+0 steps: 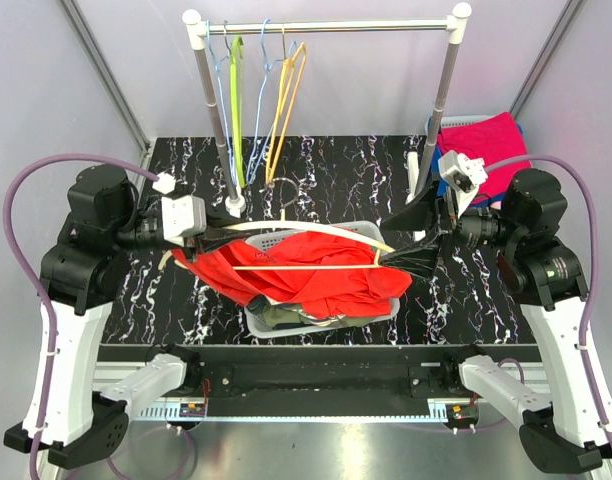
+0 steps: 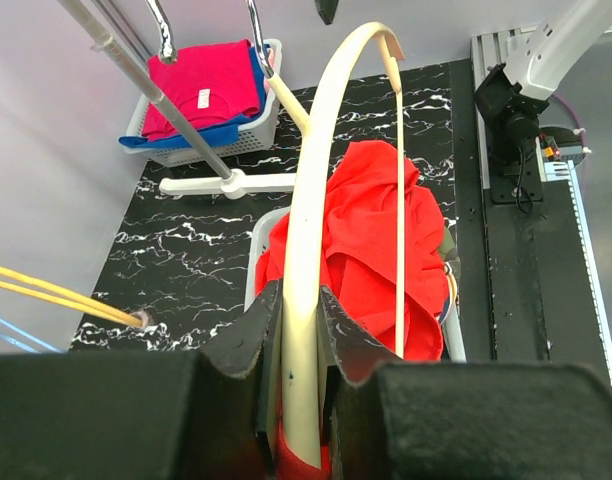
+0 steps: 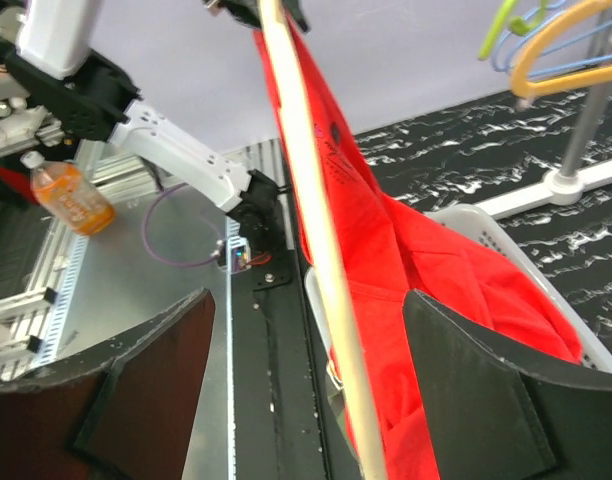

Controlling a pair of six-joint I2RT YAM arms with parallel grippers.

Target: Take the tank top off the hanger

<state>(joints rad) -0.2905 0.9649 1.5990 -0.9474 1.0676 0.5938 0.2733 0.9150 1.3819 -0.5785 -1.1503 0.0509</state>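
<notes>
left pincer: the left gripper is clenching one end of the cream plastic hanger and holding it roughly level, left of centre in the top view.
right pincer: the right gripper is released, with its jaws spread wide. They are straddling the hanger's bare right end, apparently not touching it.
task thing: the red tank top is hanging on the hanger at the centre of the top view. Most of it is sagging into the white plastic laundry basket underneath. A strap is running up along the bar at the top centre of the right wrist view.
step: probably lining up a grip on the hanger's right end, already stripped of cloth.
doing it well: close on the hanger's bare end only, not the fabric. Hold the right end steady while the left gripper lets go, then free the other shoulder.
risk: pinching the cloth along with the bar would keep the top on the hanger. The strap may snag on the curved tip.
around: a metal clothes rail with coloured wire hangers is standing at the top centre. A second basket of pink and blue clothes is sitting at the upper right. An orange drink bottle is at the left of the right wrist view.
in the way: the rail's white foot is standing just behind the left gripper. The basket rim is sitting close under the garment.
</notes>
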